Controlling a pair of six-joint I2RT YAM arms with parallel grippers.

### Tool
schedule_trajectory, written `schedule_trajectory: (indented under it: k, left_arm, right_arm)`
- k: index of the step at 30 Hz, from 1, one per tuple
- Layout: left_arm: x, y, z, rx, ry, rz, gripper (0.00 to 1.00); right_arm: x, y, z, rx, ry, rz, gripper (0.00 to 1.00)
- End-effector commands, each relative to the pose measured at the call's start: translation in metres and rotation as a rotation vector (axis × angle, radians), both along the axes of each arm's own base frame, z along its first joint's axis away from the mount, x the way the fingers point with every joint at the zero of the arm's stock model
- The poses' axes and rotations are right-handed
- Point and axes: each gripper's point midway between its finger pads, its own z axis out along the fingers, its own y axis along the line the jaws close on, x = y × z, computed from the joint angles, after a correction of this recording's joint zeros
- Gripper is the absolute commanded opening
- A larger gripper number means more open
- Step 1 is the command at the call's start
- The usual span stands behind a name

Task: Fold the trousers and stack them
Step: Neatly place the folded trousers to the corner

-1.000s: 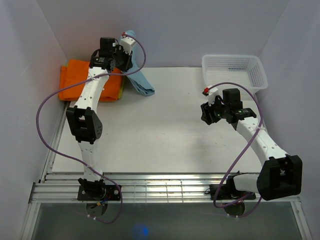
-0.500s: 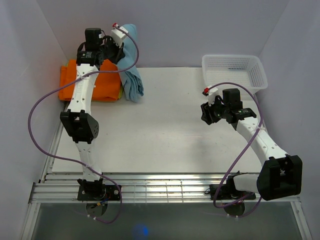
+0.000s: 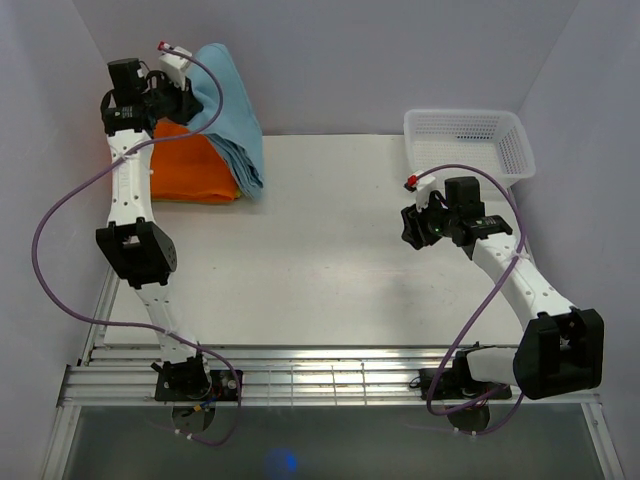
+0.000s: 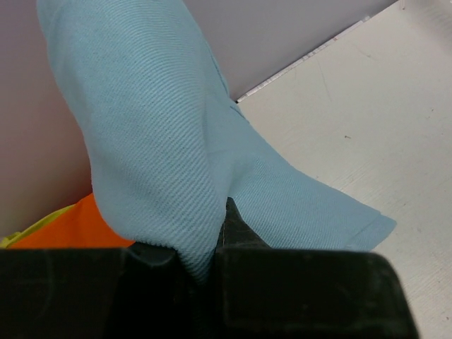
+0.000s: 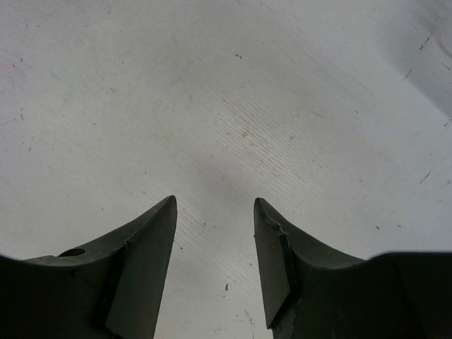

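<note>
The light blue trousers (image 3: 228, 110) hang folded from my left gripper (image 3: 183, 95), which is raised high at the back left and shut on them. Their lower end drapes down over the orange folded garment (image 3: 185, 165). In the left wrist view the blue cloth (image 4: 155, 141) fills about a third of the frame and is pinched between the dark fingers (image 4: 240, 229), with my left gripper (image 4: 212, 254) closed on a fold. My right gripper (image 3: 418, 228) hovers over bare table at the right, open with nothing between its fingertips (image 5: 215, 205).
A white mesh basket (image 3: 467, 143) stands at the back right corner. A strip of yellow cloth (image 4: 28, 232) shows under the orange garment (image 4: 67, 229). The side walls close in on the white table (image 3: 320, 260).
My left arm has swung up and to the left, carrying the trousers from the table's back edge to above the orange garment. The right arm has stayed put.
</note>
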Motion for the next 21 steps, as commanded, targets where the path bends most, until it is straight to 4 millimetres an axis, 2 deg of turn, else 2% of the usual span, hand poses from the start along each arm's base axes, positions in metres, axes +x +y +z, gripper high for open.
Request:
schedule_trajectory:
  k: [1, 2, 4, 5, 7, 8, 9, 10, 11, 13, 15, 16, 18, 21]
  left_arm:
    - [-0.018, 0.021, 0.095, 0.015, -0.280, -0.027, 0.00]
    - [-0.017, 0.035, 0.094, 0.021, -0.283, 0.000, 0.00]
    - [-0.013, 0.051, 0.080, 0.026, -0.257, 0.034, 0.00]
    - [-0.009, 0.068, 0.072, 0.025, -0.249, 0.067, 0.00]
    - [-0.001, 0.089, 0.043, 0.003, -0.189, 0.112, 0.00]
    - [0.002, 0.110, 0.034, -0.007, -0.176, 0.163, 0.00]
    - [0.009, 0.124, 0.011, -0.031, -0.134, 0.205, 0.00]
    - [0.013, 0.138, 0.002, -0.058, -0.120, 0.250, 0.00]
    - [0.016, 0.163, 0.000, -0.077, -0.137, 0.309, 0.00]
    - [0.025, 0.196, -0.026, -0.162, -0.088, 0.437, 0.00]
    - [0.027, 0.234, -0.041, -0.185, -0.079, 0.574, 0.00]
    - [0.031, 0.247, -0.057, -0.185, -0.059, 0.621, 0.00]
    - [0.032, 0.263, -0.075, -0.181, -0.036, 0.687, 0.00]
    - [0.032, 0.274, -0.110, -0.172, 0.027, 0.735, 0.00]
  right_arm:
    - [0.009, 0.004, 0.017, 0.022, -0.034, 0.018, 0.54]
    - [0.009, 0.005, 0.017, 0.023, -0.032, 0.018, 0.54]
    - [0.010, 0.005, 0.016, 0.026, -0.029, 0.019, 0.53]
    - [0.009, 0.005, 0.015, 0.026, -0.027, 0.019, 0.53]
    - [0.009, 0.006, 0.013, 0.027, -0.018, 0.022, 0.53]
    - [0.009, 0.006, 0.013, 0.028, -0.015, 0.020, 0.54]
    - [0.009, 0.006, 0.012, 0.030, -0.012, 0.020, 0.54]
    - [0.009, 0.006, 0.011, 0.029, -0.011, 0.021, 0.53]
    - [0.009, 0.006, 0.010, 0.027, -0.009, 0.020, 0.53]
    - [0.009, 0.006, 0.007, 0.024, 0.002, 0.019, 0.53]
    - [0.009, 0.005, 0.006, 0.018, 0.005, 0.018, 0.53]
    - [0.009, 0.005, 0.006, 0.017, 0.005, 0.018, 0.53]
    - [0.010, 0.004, 0.003, 0.011, 0.011, 0.018, 0.53]
    - [0.010, 0.005, 0.000, 0.011, 0.024, 0.020, 0.53]
